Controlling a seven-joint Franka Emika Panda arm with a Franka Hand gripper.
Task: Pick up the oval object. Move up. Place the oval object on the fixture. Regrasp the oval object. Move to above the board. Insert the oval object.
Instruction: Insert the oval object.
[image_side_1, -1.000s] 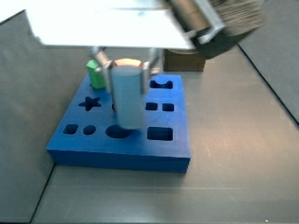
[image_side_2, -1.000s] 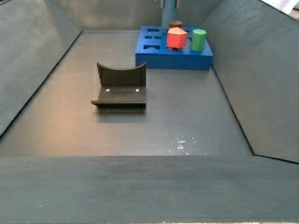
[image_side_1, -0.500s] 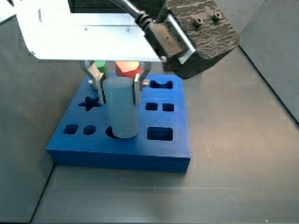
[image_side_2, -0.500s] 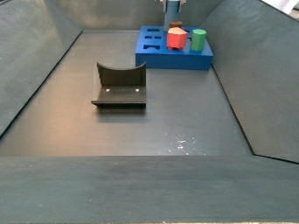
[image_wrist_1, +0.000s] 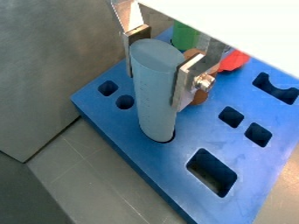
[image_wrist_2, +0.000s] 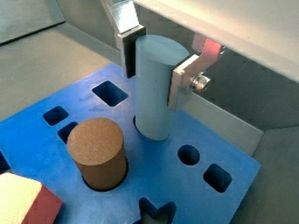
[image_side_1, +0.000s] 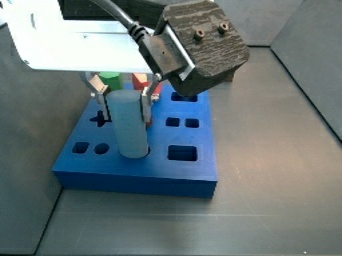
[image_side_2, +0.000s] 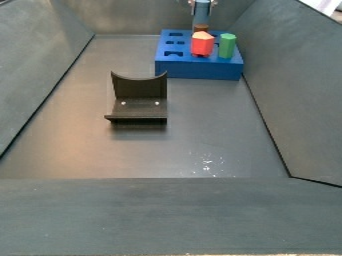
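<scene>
The oval object (image_wrist_1: 155, 96), a pale grey-blue peg, stands upright with its lower end in a hole of the blue board (image_wrist_1: 138, 150). My gripper (image_wrist_1: 160, 68) is shut on its upper part, with a silver finger (image_wrist_1: 190, 77) flat against each flank. The other wrist view shows the same hold, the gripper (image_wrist_2: 156, 79) around the peg (image_wrist_2: 155, 109) over the board (image_wrist_2: 176, 188). In a side view the peg (image_side_1: 130, 125) rises from the front left of the board (image_side_1: 134, 172). The dark fixture (image_side_2: 136, 98) sits apart on the floor, with nothing on it.
A brown cylinder (image_wrist_2: 96, 153) and a red peg (image_wrist_2: 24, 201) stand in the board near the oval object. A green peg (image_side_2: 227, 45) and the red peg (image_side_2: 202, 44) stick up from the board (image_side_2: 181, 62) at the far end. Sloping grey walls enclose the floor.
The gripper has come down with the oval object. Its lower end has gone from just above the board into the hole, and the arm's wrist has swung over the board.
</scene>
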